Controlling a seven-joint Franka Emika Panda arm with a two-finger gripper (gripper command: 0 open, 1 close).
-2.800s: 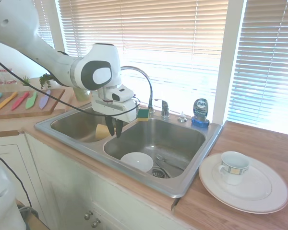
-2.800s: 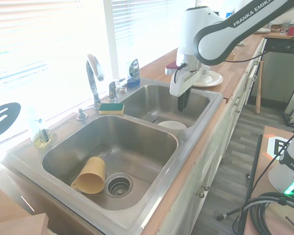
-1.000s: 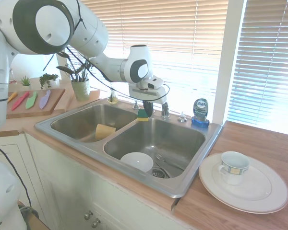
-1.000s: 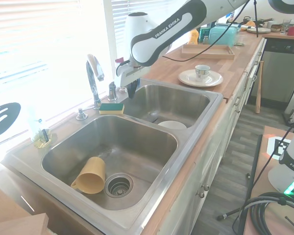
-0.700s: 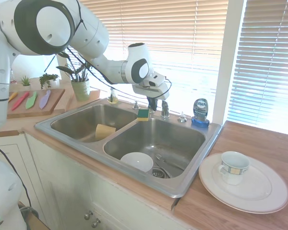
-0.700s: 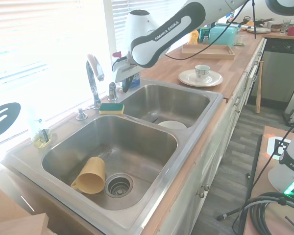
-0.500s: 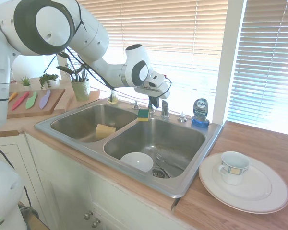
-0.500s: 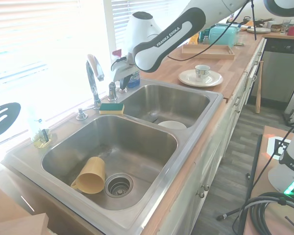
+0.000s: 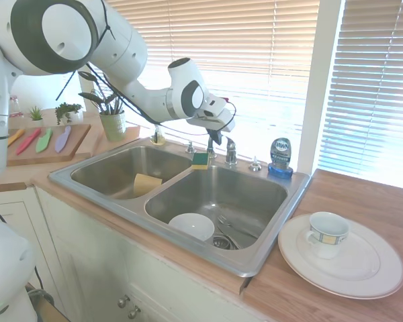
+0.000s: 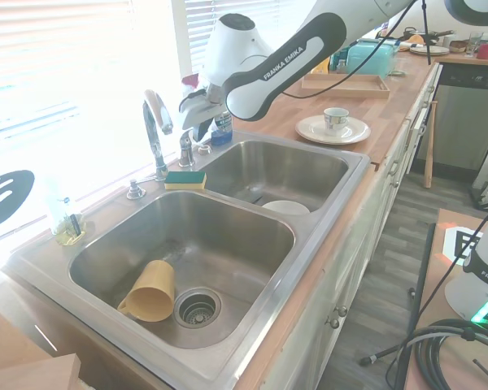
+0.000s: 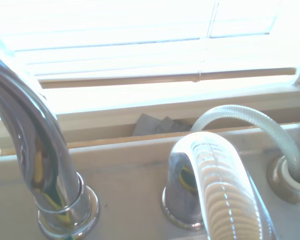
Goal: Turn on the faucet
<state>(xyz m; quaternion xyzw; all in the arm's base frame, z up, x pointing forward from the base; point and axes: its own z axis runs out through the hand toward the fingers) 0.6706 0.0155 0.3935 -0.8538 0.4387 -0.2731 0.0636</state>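
I see double sink [image 9: 269,258]: yellow cup [image 10: 149,290] in one basin, white bowl [image 9: 191,225] in other, sponge [image 9: 200,159] on divider's back rim, plate [image 9: 363,275] with mug [image 9: 326,235] beside sink on tabletop [image 9: 363,201].

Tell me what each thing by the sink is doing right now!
faucet: upright, no water running.
gripper: just above the faucet's handle; closed.
yellow cup: lying on its side in the basin.
white bowl: upright in the other basin.
mug: upright on the white plate.
sponge: flat on the sink's back ledge.
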